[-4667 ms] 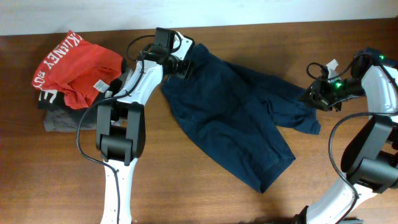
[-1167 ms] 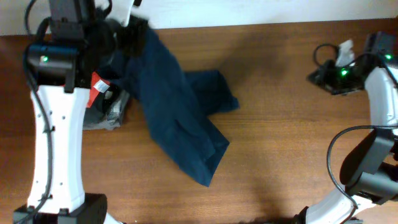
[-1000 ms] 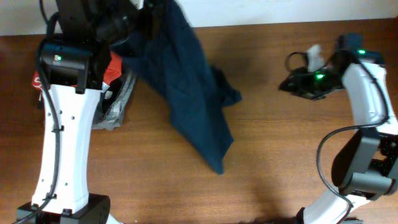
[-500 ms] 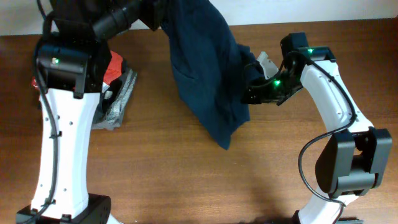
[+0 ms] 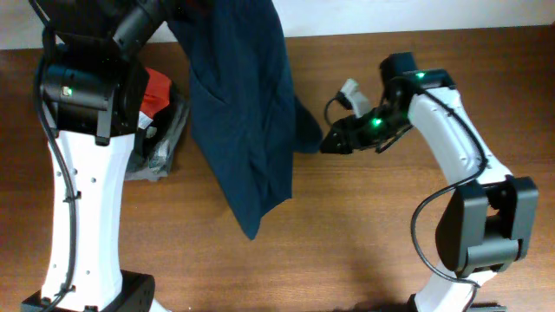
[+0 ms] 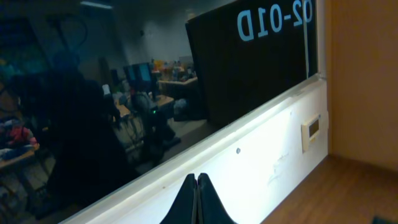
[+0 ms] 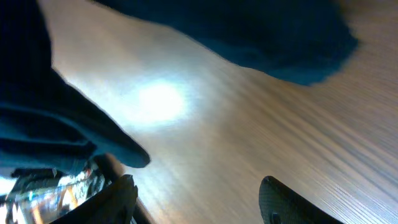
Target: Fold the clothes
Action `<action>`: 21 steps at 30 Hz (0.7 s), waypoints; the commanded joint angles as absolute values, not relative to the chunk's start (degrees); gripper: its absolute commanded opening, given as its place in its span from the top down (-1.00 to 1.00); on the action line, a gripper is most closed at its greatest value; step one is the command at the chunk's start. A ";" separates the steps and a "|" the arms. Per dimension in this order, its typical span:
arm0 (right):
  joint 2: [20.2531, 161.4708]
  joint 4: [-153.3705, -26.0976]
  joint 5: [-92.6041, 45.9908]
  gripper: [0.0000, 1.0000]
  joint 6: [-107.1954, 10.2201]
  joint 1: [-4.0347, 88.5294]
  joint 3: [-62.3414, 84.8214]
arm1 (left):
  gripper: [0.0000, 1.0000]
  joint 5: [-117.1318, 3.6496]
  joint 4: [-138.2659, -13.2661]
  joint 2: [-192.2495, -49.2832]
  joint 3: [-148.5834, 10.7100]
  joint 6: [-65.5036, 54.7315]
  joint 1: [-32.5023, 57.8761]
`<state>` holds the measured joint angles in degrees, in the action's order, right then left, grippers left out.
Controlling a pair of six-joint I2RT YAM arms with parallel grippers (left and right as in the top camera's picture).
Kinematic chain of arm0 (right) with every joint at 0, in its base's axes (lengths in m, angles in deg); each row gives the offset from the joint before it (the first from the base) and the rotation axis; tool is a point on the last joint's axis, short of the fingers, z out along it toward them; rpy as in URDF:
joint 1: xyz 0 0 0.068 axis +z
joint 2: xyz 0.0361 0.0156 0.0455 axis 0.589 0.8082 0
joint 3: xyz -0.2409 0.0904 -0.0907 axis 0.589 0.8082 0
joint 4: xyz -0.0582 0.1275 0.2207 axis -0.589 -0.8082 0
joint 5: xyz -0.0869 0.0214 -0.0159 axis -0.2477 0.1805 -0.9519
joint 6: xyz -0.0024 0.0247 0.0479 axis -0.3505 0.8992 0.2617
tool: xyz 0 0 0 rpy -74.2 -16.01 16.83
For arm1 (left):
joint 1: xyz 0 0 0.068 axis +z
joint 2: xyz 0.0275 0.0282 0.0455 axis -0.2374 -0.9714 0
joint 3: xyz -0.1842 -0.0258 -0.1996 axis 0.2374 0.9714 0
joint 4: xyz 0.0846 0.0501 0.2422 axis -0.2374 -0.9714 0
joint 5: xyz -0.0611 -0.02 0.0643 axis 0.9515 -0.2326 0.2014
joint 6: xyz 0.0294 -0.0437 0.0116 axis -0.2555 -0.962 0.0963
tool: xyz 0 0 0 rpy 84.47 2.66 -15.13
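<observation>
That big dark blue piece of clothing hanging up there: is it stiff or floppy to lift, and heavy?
Probably floppy: the navy garment hangs from its raised top in soft folds, ending in a limp corner. Likely light for its size, since the cloth looks thin. Pushed, it would likely bunch, like its crumpled side flap.

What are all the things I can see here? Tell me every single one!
blue garment: one, dark navy, hanging over the table's left half.
red garment: one, red, far left, partly hidden by the left arm.
grey garment: one, grey, under the red one.
table: one, brown wood, beneath everything.
left gripper: one, dark, shut on the blue garment, raised high.
right gripper: one, dark, open, beside the blue garment's right edge.
</observation>
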<state>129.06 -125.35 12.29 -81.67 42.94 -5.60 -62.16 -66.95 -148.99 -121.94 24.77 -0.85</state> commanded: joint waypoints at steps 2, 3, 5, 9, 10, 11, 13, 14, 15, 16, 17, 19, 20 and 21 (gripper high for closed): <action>129.25 -122.62 19.54 -0.39 -86.13 49.73 -4.18 | 1.00 -68.22 -65.90 -146.74 -123.84 24.37 -3.10; 129.25 -121.87 19.41 -0.43 -86.15 50.87 -4.18 | 0.99 -69.09 -65.94 -146.74 -123.84 24.77 -3.32; 129.25 -119.73 19.24 -0.58 -86.13 53.43 -4.18 | 0.99 -69.86 -65.96 -146.74 -123.84 25.20 -3.52; 129.25 -115.58 19.15 -0.68 -85.93 57.32 -4.18 | 1.00 -69.83 -65.74 -146.74 -123.86 25.16 -3.52; 129.25 -115.03 18.58 -0.32 -85.86 57.93 -4.18 | 0.99 -69.83 -65.83 -146.74 -123.86 25.18 -3.52; 129.25 -114.40 16.64 -0.01 -84.27 58.32 -4.18 | 0.99 -69.86 -66.03 -146.74 -123.86 25.18 -3.52; 129.19 -113.42 7.22 0.36 -78.54 57.93 -4.20 | 0.99 -69.88 -66.49 -146.70 -123.86 25.20 -3.52; 129.06 -113.39 2.34 0.53 -76.36 57.25 -4.27 | 0.99 -69.88 -66.77 -146.68 -123.86 25.20 -3.52; 128.90 -113.57 -2.84 0.66 -74.17 56.27 -4.49 | 0.99 -69.88 -67.19 -146.59 -123.86 25.22 -3.52; 128.60 -113.81 -9.11 0.73 -71.26 54.83 -4.77 | 0.99 -69.88 -67.65 -146.57 -123.86 25.64 -3.50; 128.25 -114.03 -14.14 0.81 -68.73 53.41 -5.03 | 0.99 -69.92 -68.21 -146.44 -123.86 26.32 -3.52; 127.11 -114.71 -23.58 0.89 -64.07 49.03 -5.91 | 0.99 -71.32 -69.74 -146.24 -123.86 27.17 -3.52; 126.50 -115.10 -26.09 0.89 -63.07 46.80 -6.39 | 0.99 -71.95 -70.55 -146.20 -123.86 27.59 -3.52; 125.78 -115.41 -27.49 0.89 -62.94 44.18 -6.93 | 1.00 -72.46 -71.43 -146.11 -123.86 28.26 -3.52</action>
<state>128.99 -114.60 -9.85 -70.43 51.57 -4.70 -69.86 -71.01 -148.93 -121.94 25.77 -3.50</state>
